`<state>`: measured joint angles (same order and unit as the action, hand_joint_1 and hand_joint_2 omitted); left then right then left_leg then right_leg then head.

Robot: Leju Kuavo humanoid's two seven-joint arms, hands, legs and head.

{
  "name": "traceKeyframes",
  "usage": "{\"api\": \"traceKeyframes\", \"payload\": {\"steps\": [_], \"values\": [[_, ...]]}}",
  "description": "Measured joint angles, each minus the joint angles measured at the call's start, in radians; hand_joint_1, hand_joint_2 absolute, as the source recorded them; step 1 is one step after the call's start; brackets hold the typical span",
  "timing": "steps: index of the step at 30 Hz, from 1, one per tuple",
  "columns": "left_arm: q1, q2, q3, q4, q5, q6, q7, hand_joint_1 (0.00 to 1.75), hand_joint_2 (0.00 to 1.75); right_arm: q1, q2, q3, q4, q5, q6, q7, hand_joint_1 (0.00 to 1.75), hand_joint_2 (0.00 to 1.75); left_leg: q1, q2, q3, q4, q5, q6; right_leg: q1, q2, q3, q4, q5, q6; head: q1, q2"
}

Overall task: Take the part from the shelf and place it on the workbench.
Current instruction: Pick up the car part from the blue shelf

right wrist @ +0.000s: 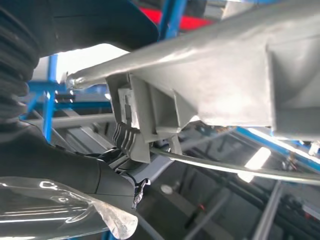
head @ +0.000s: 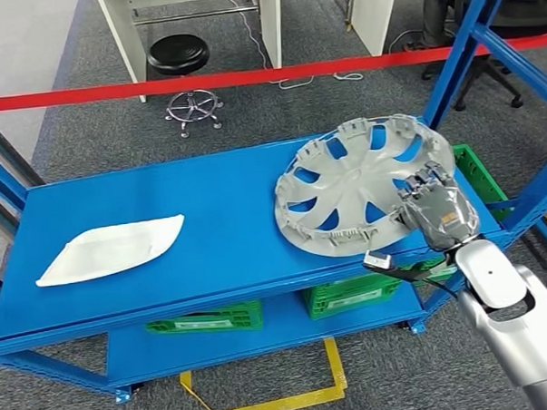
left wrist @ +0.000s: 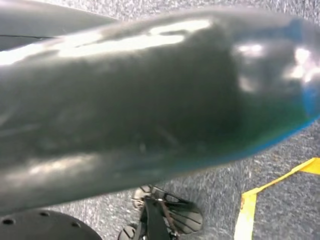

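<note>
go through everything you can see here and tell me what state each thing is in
Hubcap: inner side up, near edge gripped and raised off the shelf.
Right robot hand: gripping the hubcap's rim.
White bag: lying flat on the shelf, untouched.
Shelf: top deck holds the hubcap and the bag.
Green crates: on the lower deck, contents hidden.
Stool: upright, unoccupied.

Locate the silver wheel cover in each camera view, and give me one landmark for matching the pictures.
Head view: the wheel cover lies tilted at the right end of the blue shelf, its near rim under the right hand.
Left wrist view: not in it.
Right wrist view: the cover's grey rim and clips span the picture, a dark finger touching a clip.
Shared landmark: the shelf's blue frame.
</note>
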<state>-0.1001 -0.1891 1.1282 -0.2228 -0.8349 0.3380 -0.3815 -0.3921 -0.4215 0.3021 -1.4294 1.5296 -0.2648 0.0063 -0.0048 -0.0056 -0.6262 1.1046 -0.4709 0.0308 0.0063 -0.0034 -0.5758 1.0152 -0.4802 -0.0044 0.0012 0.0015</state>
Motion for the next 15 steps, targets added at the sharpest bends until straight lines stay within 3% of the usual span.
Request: {"api": "traceKeyframes", "payload": {"steps": [2,4,6,10,11,12,15], "values": [[-0.001,-0.002,0.003,0.0,0.001,0.001,0.0,0.0,0.0,-0.013,0.0,0.016,0.001,0.0,0.001,0.002,1.75,1.75,-0.005,0.001,0.024,-0.063,0.013,0.009,0.002,-0.003,-0.004,0.002,-0.001,0.005,0.0,0.0],[0.0,-0.005,0.005,0.0,0.003,0.002,0.001,0.0,0.0,-0.023,0.0,0.028,0.002,-0.001,0.0,0.008,1.75,1.75,-0.004,0.001,0.026,-0.076,0.013,0.01,0.001,-0.004,-0.01,0.002,-0.002,0.012,0.0,0.0],[0.0,-0.007,0.007,0.0,0.006,0.007,0.006,0.0,0.0,-0.03,-0.001,0.04,0.002,0.0,-0.014,0.017,1.75,1.75,0.003,0.001,0.03,-0.088,0.018,0.014,0.0,-0.002,-0.025,0.024,-0.021,0.022,0.003,0.0],[-0.003,-0.014,0.012,0.0,0.005,0.017,0.017,0.0,0.0,-0.035,-0.003,0.061,0.002,0.006,-0.073,0.037,1.75,1.75,0.009,0.002,0.033,-0.093,0.019,0.018,-0.014,0.002,-0.137,0.246,-0.116,0.045,0.01,0.0],[-0.002,-0.015,0.014,0.0,0.004,0.019,0.017,0.0,0.0,-0.035,-0.003,0.066,0.002,0.008,-0.084,0.04,1.75,1.75,0.01,0.001,0.034,-0.092,0.018,0.017,-0.018,0.002,-0.154,0.273,-0.115,0.05,0.01,0.0],[-0.002,-0.015,0.015,0.0,0.003,0.02,0.018,0.0,0.0,-0.035,-0.003,0.07,0.001,0.009,-0.091,0.042,1.75,1.75,0.013,0.001,0.035,-0.091,0.016,0.015,-0.023,0.001,-0.151,0.261,-0.094,0.055,0.01,0.0],[-0.003,-0.016,0.017,0.0,-0.001,0.021,0.018,0.0,0.0,-0.035,-0.003,0.074,-0.005,0.012,-0.106,0.047,1.75,1.75,0.019,-0.003,0.038,-0.083,0.006,-0.002,-0.033,0.001,-0.066,0.078,0.001,0.068,0.012,0.0]]}}
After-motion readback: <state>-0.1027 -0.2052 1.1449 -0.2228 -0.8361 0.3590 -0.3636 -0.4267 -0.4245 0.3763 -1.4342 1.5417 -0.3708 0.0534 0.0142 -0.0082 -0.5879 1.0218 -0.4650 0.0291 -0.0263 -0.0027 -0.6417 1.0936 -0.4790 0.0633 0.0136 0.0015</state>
